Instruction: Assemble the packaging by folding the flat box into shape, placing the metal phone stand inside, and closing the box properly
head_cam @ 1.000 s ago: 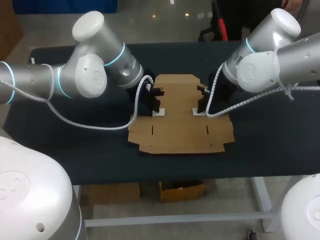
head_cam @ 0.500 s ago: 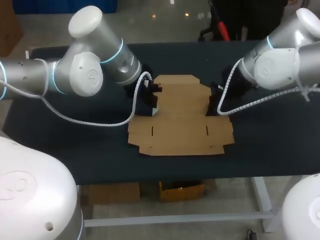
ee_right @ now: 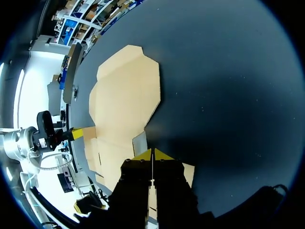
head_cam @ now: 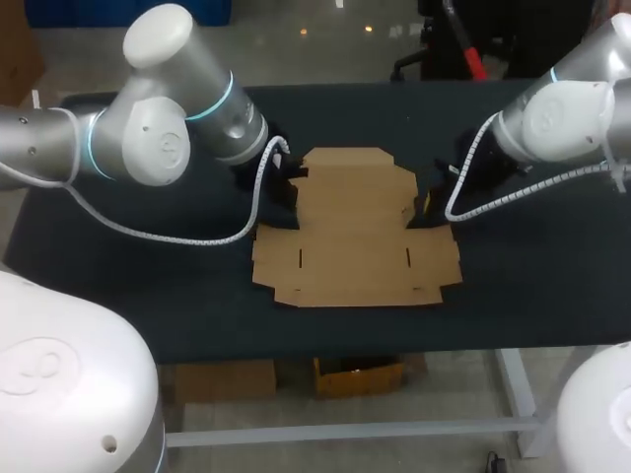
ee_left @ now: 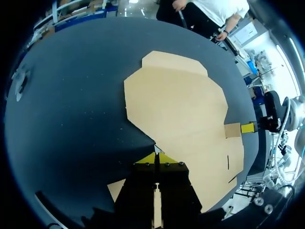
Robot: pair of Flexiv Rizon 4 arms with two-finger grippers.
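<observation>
flat box [head_cam: 355, 236] brown cardboard, unfolded on dark table [head_cam: 148, 296]; two slits

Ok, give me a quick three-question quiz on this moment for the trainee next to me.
1. True or false: the box already stands folded into shape.
2. Where is the left gripper? A: at the box's side edge. B: over the box's middle. C: raised high above the box.
3. Fill in: the right gripper has its yellow tips ___ (open or shut).

Key
1. False: it lies flat on the table.
2. A.
3. Shut.
</observation>
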